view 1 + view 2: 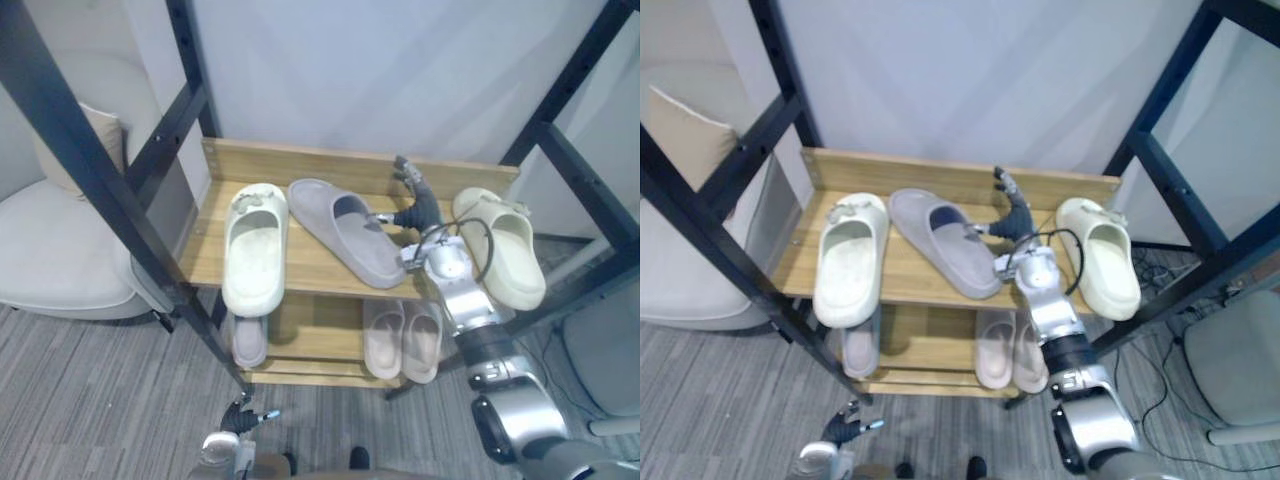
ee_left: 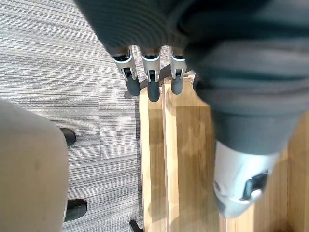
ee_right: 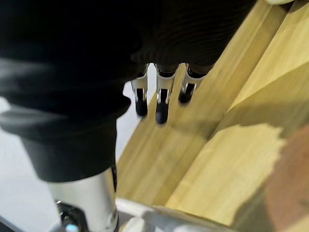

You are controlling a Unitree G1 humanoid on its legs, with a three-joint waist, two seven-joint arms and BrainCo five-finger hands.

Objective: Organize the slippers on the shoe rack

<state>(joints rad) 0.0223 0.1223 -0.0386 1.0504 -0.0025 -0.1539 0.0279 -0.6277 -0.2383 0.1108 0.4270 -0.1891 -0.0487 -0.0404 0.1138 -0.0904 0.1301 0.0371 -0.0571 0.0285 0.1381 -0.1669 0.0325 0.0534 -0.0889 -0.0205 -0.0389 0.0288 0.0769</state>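
In the left eye view, my right hand [image 1: 412,203] hangs over the shoe rack [image 1: 300,165] top shelf, just right of the angled grey slipper [image 1: 345,232]; the left cream slipper [image 1: 255,247] and right cream slipper [image 1: 502,245] flank them. Left wrist view: left hand [image 2: 152,72] straight-fingered, empty, above carpet [image 2: 48,72]. Right wrist view: fingers [image 3: 161,104] straight, empty, over wood.
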